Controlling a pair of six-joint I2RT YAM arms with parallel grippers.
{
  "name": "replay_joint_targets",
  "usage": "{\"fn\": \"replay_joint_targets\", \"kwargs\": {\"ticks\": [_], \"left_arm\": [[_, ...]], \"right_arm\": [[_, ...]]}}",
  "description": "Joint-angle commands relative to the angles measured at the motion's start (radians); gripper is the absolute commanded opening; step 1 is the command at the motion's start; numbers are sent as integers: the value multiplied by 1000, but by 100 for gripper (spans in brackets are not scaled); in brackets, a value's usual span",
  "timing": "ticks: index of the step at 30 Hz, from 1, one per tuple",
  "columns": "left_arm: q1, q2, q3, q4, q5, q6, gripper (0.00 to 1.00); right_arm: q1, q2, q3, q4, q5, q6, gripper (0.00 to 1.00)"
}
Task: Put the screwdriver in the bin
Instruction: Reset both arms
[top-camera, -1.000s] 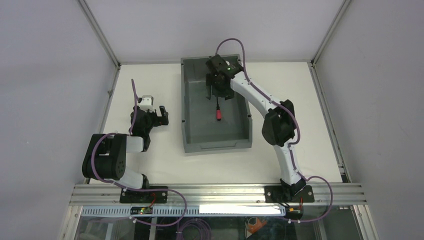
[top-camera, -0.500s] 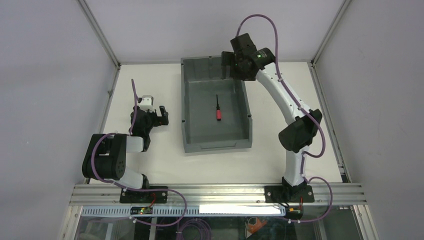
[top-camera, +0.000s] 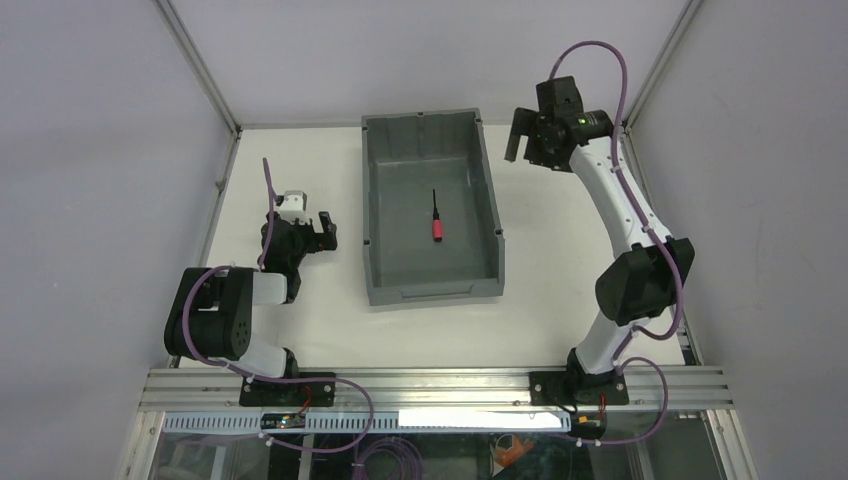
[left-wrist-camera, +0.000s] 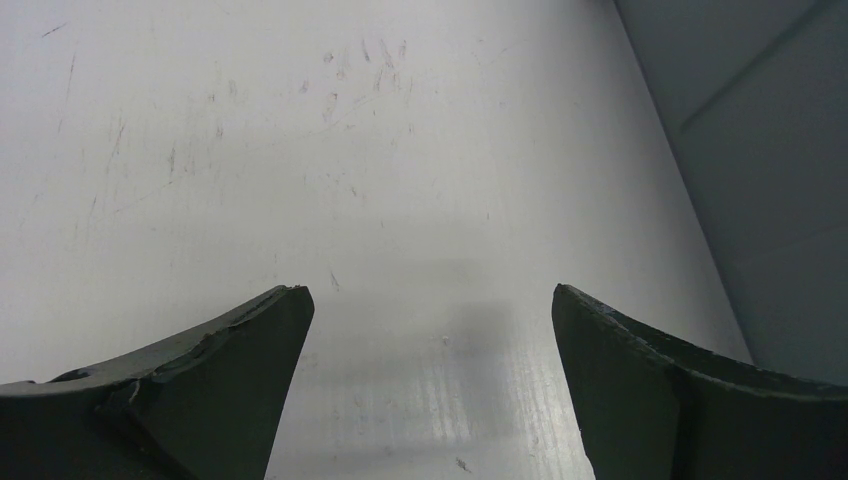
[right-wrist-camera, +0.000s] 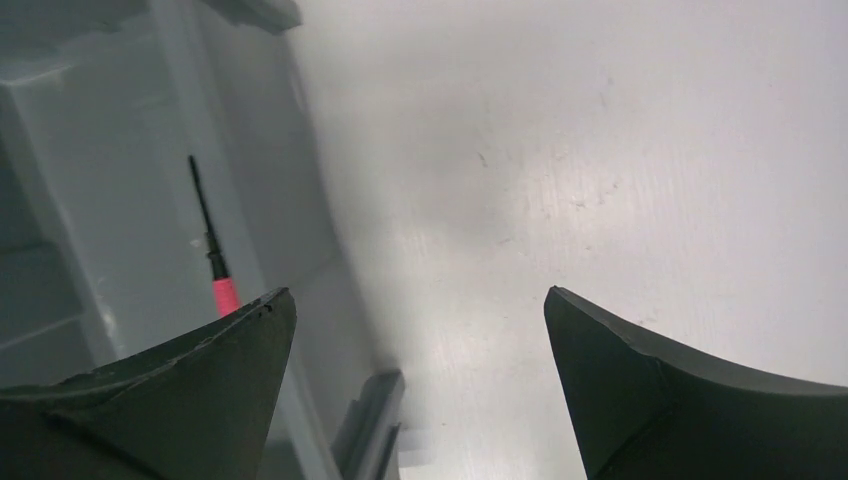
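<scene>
The screwdriver (top-camera: 436, 222), red handle and thin black shaft, lies on the floor of the grey bin (top-camera: 375, 200), near its middle. It also shows in the right wrist view (right-wrist-camera: 213, 262), inside the bin (right-wrist-camera: 120, 190). My right gripper (top-camera: 520, 145) is open and empty, raised over the table just right of the bin's far right corner. My left gripper (top-camera: 322, 228) is open and empty, low over the table left of the bin. In the left wrist view the bin's outer wall (left-wrist-camera: 760, 150) is at the right and the left gripper (left-wrist-camera: 430, 300) holds nothing.
White table (top-camera: 560, 250) runs between the bin and the right frame post. Enclosure walls and metal frame bars (top-camera: 200, 60) stand on both sides. A metal rail (top-camera: 430, 385) runs along the near edge.
My right gripper has risen out of the bin and swung right, from over the bin's far end to beside its far right corner. The screwdriver stays on the bin floor. The left arm is still.
</scene>
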Motion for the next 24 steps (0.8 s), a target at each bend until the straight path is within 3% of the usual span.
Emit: {"fn": "replay_joint_targets", "kwargs": {"ticks": [1, 14, 24], "left_arm": [[7, -1, 14, 75, 25, 11, 99], [7, 0, 14, 75, 25, 11, 99], [7, 0, 14, 76, 25, 11, 99]], "right_arm": [[-58, -92, -108, 123, 18, -27, 99], [-131, -228, -587, 563, 109, -26, 99], [-152, -284, -822, 849, 105, -61, 99]]}}
